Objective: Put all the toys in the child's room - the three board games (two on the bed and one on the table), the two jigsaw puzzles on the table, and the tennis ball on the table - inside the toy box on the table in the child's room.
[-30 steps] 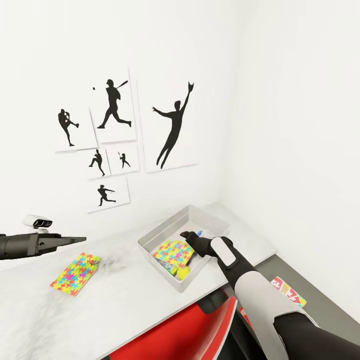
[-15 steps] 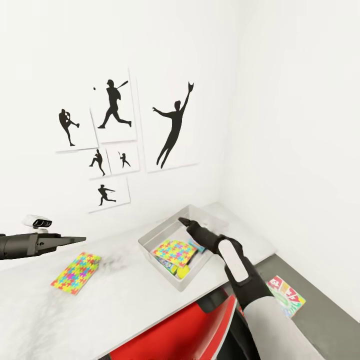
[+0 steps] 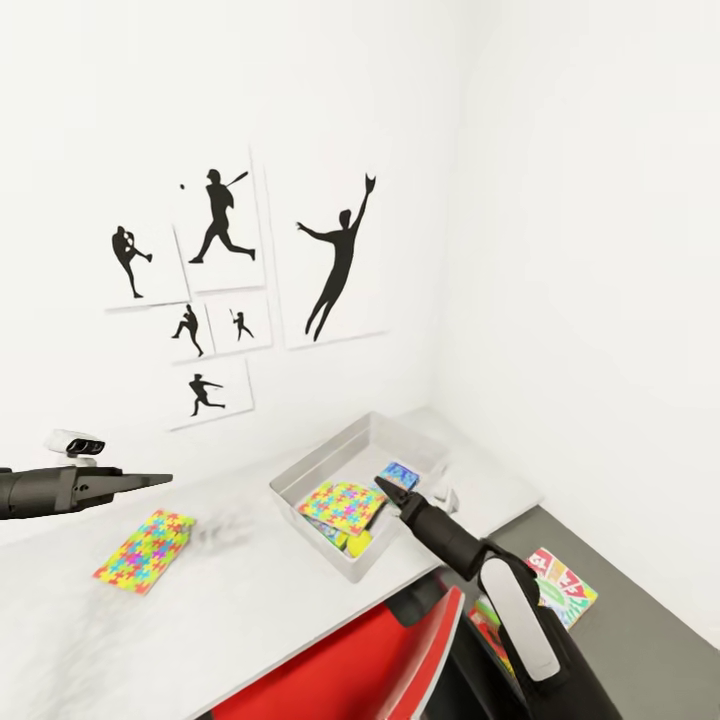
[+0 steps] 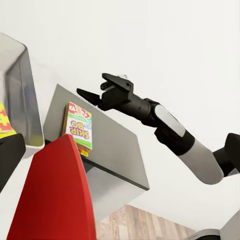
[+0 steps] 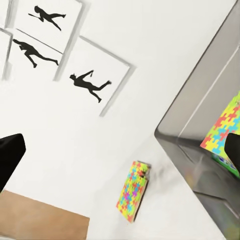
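Nearest the robot: a red chair (image 3: 370, 660) tucked at the desk edge, with the SKIP-BO box (image 3: 560, 587) lying flat on the lower dark-grey wing (image 3: 640, 620), not yet binned. Right gripper (image 3: 385, 487) hovers over the near rim of the toy box (image 3: 330, 462), fingers spread wide in the right wrist view and empty. The toy box holds one jigsaw puzzle (image 3: 342, 504) propped at a tilt over something yellow-green, probably the tennis ball, plus a small blue item (image 3: 398, 473) I can't ID. Second jigsaw puzzle (image 3: 146, 549) lies flat on the light-grey table (image 3: 240, 600), well apart from the bin and nearer the left gripper (image 3: 150, 481), which is parked above the table; can't tell its opening. Baseball prints (image 3: 225, 290) on the wall behind.
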Controlling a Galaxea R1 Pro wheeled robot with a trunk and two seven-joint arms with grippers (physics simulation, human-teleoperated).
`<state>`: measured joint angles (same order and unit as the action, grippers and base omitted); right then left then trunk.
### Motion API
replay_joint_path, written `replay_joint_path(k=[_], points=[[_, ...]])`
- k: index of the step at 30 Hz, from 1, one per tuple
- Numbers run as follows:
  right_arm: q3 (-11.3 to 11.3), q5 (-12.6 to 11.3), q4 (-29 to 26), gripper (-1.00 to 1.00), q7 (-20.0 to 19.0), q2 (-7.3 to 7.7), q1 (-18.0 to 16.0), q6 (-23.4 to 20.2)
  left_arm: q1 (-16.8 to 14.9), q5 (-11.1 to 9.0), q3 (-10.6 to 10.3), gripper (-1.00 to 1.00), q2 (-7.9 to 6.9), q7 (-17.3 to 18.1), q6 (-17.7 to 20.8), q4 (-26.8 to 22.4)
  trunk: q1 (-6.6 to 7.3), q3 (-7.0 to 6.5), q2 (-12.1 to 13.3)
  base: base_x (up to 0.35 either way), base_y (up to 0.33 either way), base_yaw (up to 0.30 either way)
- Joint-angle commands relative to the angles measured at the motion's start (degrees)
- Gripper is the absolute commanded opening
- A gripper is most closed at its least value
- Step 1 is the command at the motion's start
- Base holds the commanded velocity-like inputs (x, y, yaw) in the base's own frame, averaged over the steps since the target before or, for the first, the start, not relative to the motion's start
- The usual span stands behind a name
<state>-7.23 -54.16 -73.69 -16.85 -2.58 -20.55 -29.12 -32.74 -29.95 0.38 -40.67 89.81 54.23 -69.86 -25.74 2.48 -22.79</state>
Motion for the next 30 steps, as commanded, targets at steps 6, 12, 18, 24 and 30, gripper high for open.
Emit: replay_joint_path(k=[6, 12, 18, 24, 30], points=[[0.0, -0.2, -0.1, 1.00, -1.3, 1.04, 0.1, 1.7, 0.0, 0.0, 0.0, 1.00, -0.02, 0.2, 0.6, 0.0, -0.04, -0.40, -0.1, -0.009, 0.001, -0.076], [0.0, -0.2, 0.0, 1.00, -1.3, 1.53, 0.1, 2.0, 0.0, 0.0, 0.0, 1.00, -0.01, 0.2, 0.7, 0.0, -0.04, -0.92, -0.1, -0.114, 0.116, -0.121], [0.1, -0.2, 0.0, 1.00, -1.3, 1.68, 0.1, 2.0, 0.0, 0.0, 0.0, 1.00, 0.09, 0.2, 0.7, 0.0, -0.04, -1.23, -0.1, -0.037, 0.101, -0.130], [0.0, -0.2, 0.0, 1.00, -1.3, 1.66, 0.1, 2.0, 0.0, 0.0, 0.0, 1.00, 0.29, 0.2, 0.7, -0.1, -0.04, -1.27, -0.1, -0.004, 0.011, -0.067], [0.1, -0.2, 0.0, 1.00, -1.3, 1.69, 0.1, 2.0, 0.0, 0.0, -0.1, 1.00, 0.38, 0.2, 0.7, -0.1, -0.04, -1.27, -0.1, -0.097, 0.004, -0.234]])
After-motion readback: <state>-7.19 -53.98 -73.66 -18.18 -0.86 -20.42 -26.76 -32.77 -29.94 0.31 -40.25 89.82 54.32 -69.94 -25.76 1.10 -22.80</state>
